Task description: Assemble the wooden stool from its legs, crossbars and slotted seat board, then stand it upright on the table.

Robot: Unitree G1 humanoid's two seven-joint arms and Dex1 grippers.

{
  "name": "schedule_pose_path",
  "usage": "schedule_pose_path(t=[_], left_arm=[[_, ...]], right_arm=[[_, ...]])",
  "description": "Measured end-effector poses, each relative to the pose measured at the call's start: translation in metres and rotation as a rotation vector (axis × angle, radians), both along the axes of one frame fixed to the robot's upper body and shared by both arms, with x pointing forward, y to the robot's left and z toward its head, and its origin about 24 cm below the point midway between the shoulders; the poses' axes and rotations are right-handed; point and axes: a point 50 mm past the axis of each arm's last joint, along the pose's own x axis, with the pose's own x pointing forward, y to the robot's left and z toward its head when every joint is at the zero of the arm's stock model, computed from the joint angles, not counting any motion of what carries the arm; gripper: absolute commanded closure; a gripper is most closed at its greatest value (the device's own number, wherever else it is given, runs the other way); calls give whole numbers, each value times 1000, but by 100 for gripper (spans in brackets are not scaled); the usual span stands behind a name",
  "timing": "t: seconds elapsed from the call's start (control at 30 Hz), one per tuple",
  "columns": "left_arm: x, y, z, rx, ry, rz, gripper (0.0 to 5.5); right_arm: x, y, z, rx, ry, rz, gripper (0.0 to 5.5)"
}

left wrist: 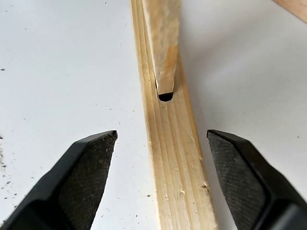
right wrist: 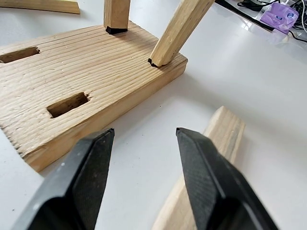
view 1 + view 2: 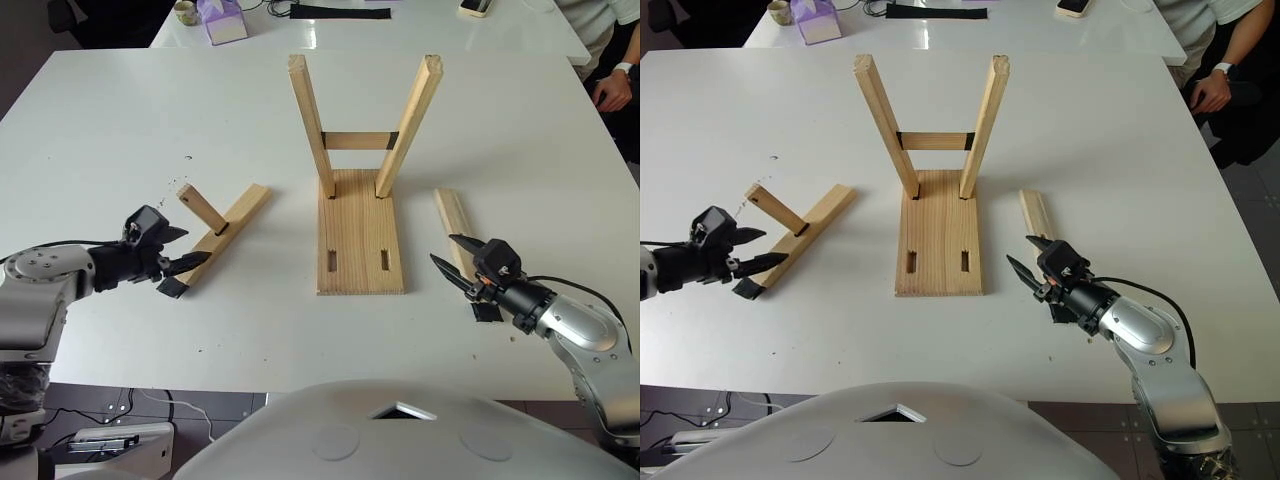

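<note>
The slotted seat board point(image 3: 360, 235) lies flat mid-table with two legs point(image 3: 311, 125) and a crossbar point(image 3: 358, 141) standing in its far slots; two near slots point(image 3: 333, 260) are bare. To the left lies a third leg point(image 3: 228, 237) with a short crossbar point(image 3: 201, 207) plugged into it. My left gripper point(image 3: 178, 253) is open, its fingers point(image 1: 81, 182) straddling that leg's point(image 1: 168, 158) near end. A fourth leg point(image 3: 454, 222) lies right of the board. My right gripper point(image 3: 455, 259) is open at that leg's point(image 2: 211, 158) near end, beside the board point(image 2: 72, 72).
A purple tissue box point(image 3: 221, 20), a cup point(image 3: 185, 12) and a dark flat strip point(image 3: 338, 12) sit on the table behind. A person's hand point(image 3: 612, 88) rests at the far right edge. Bare white tabletop point(image 3: 120, 130) spreads around the parts.
</note>
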Motion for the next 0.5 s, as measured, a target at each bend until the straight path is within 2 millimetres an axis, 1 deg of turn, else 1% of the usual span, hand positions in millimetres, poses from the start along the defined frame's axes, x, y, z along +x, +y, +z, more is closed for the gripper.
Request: schedule_pose_path(t=[0.13, 0.2, 0.37, 0.5], left_arm=[[-2, -2, -14, 15, 31, 11, 201], [-2, -3, -16, 27, 12, -10, 201], [0, -7, -18, 26, -25, -41, 271], [9, -7, -16, -12, -49, -17, 330]], right_arm=[[0, 0, -2, 0, 4, 1, 311], [0, 1, -1, 1, 2, 2, 311], [1, 1, -1, -2, -4, 4, 311], [2, 1, 0, -4, -9, 6, 311]])
